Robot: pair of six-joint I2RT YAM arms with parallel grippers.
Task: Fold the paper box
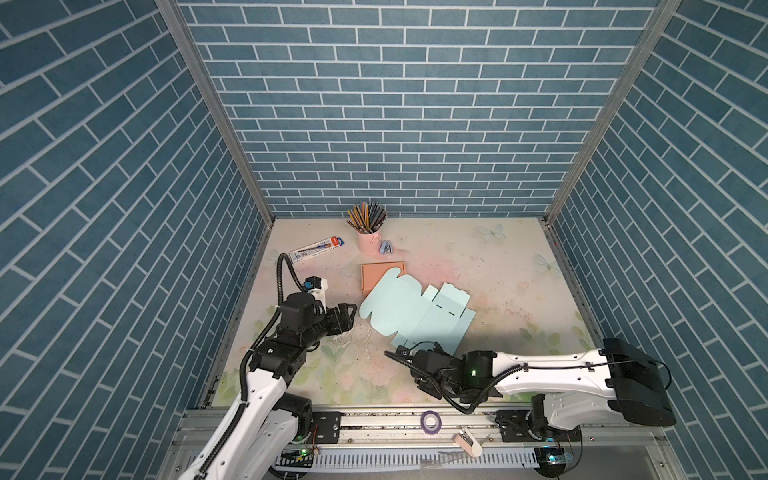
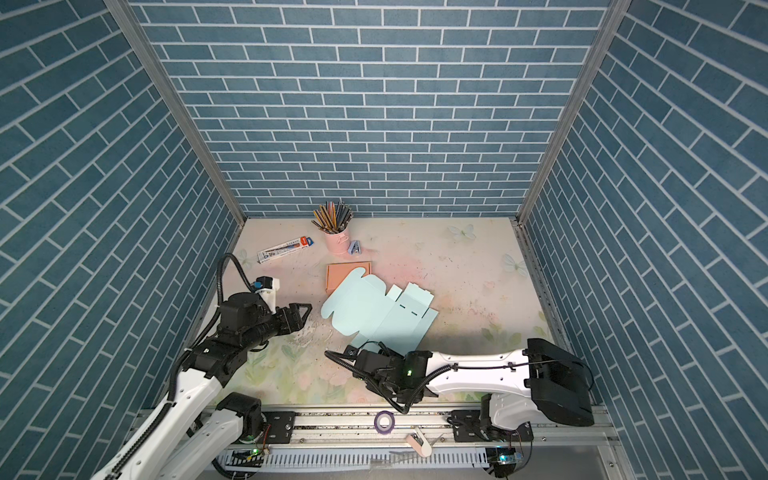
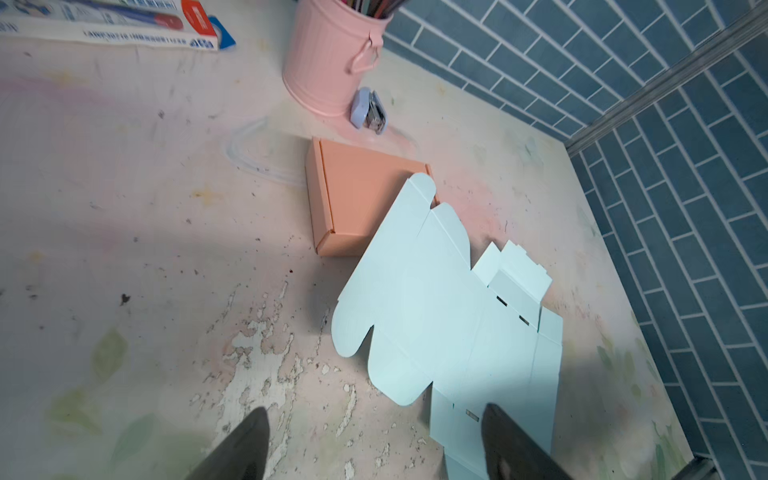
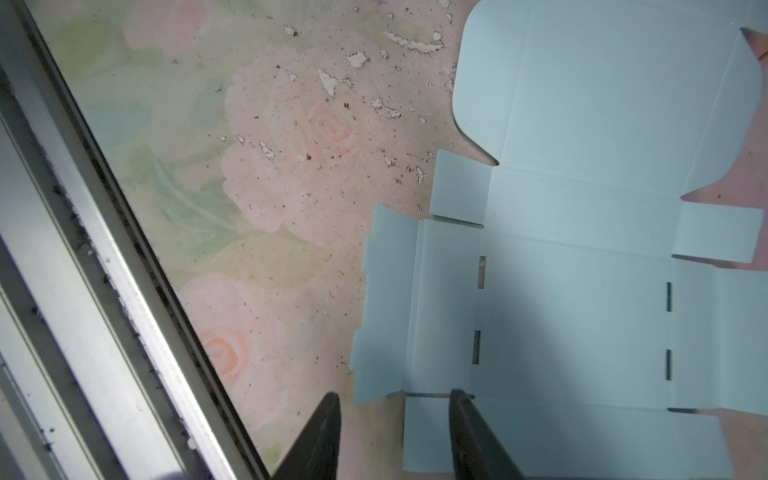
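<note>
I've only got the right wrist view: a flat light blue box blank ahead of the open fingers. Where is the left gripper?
Observer: The left gripper hangs open at the blank's left edge, beside its rounded flaps. I can't tell whether it touches.
Operator: Is anything at the blank's far end?
Observer: Yes, a folded orange box. The blank's far rounded flap overlaps its corner.
Operator: Any other clutter near it?
Observer: A pink pencil cup stands by the back wall, apart from the blank.
</note>
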